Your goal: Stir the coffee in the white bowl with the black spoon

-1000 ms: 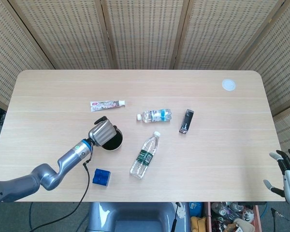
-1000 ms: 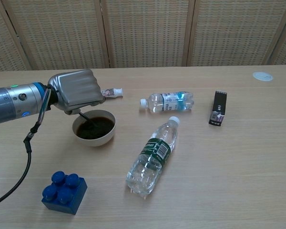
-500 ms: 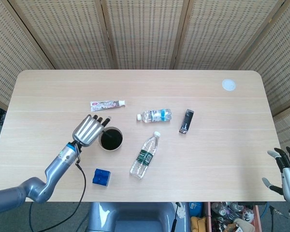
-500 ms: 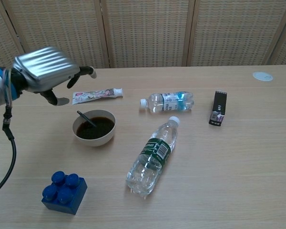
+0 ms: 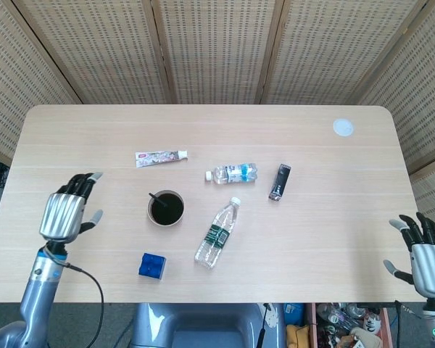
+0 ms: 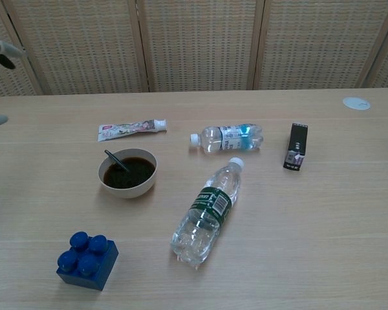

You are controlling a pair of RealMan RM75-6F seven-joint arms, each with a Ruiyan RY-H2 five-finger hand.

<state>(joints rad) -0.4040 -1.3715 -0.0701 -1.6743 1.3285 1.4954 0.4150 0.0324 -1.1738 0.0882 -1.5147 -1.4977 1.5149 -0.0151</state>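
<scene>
- We find the white bowl (image 6: 127,173) on the tabletop (image 6: 323,219), left of centre, filled with dark coffee (image 6: 130,173). The black spoon (image 6: 116,160) stands in it, its handle leaning up and out over the rim toward the far left.
- We judge the spoon light, thin and stiff. The place to take it is the bare upper end of the handle above the rim, in a pinch. It looks smooth, so it could twist or slip in a loose hold.
- The bowl looks small and light, and we expect it to slide or tip if the spoon drags hard on its wall. The coffee sits fairly high, so brisk strokes may slop it over.
- The left robot hand (image 5: 64,212) hangs well to the left of the bowl, fingers spread and empty. The chest view catches only what seem to be its fingertips at the left edge, too little to be sure.
- The right robot hand (image 5: 425,254) is at the near right corner off the tabletop, fingers apart and holding nothing.
- Compared with a second ago, the left robot hand has let go. Then it was over the bowl, curled about the spoon handle. Half a second ago it had lifted and opened just beside the bowl, and now it is well clear.
- The spoon stays propped in the coffee, and the bowl has not shifted. The right robot hand has barely moved.
</scene>
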